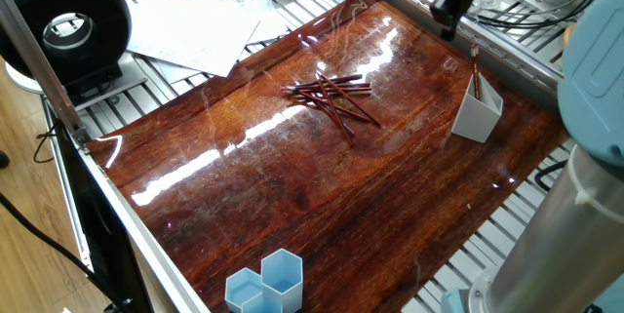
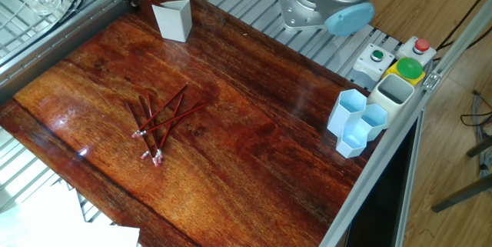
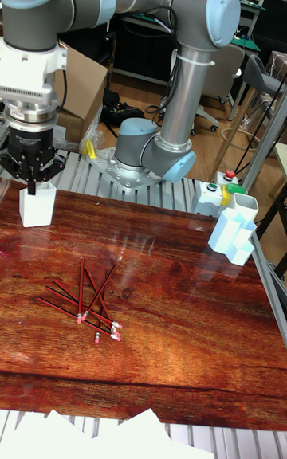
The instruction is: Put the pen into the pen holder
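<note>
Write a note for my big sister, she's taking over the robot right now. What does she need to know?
Gripper: above the table's far edge, beside the pen holder, holding nothing visible; the jaws are shut.
Pen holder: white cup upright on the wooden table; one pen already stands in it.
Pile of pens: loose at mid-table, untouched.
Done: one pen delivered.
Left: possibly the pile, one at a time.
</note>
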Action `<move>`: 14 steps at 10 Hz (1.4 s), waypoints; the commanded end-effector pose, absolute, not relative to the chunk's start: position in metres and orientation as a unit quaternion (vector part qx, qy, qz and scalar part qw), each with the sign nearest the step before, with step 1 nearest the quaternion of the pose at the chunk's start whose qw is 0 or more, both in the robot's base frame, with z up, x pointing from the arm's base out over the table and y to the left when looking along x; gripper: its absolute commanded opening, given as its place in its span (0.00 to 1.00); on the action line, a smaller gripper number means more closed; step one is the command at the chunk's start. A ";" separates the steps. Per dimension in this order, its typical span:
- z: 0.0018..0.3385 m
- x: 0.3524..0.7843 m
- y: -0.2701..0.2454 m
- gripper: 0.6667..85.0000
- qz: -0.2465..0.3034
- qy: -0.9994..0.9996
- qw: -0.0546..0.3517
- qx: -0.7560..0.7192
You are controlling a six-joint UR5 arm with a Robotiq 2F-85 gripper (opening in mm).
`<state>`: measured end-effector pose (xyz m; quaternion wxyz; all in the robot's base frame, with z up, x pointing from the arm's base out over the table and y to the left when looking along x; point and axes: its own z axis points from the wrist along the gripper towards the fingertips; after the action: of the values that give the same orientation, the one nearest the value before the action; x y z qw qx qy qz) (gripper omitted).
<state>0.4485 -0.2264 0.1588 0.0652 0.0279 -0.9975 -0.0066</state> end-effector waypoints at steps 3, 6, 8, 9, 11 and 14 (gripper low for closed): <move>0.177 0.432 -0.293 0.00 0.088 -0.991 0.063 0.079; 0.174 0.409 -0.283 0.00 0.039 -0.993 0.084 0.069; 0.165 0.375 -0.271 0.00 -0.016 -0.992 0.116 0.052; 0.168 0.367 -0.261 0.00 -0.036 -0.990 0.131 0.039; 0.168 0.370 -0.249 0.00 -0.056 -0.990 0.126 0.011; 0.167 0.380 -0.238 0.00 -0.076 -0.991 0.106 0.006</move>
<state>0.3754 -0.2509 0.1663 0.1193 0.0202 -0.9915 -0.0483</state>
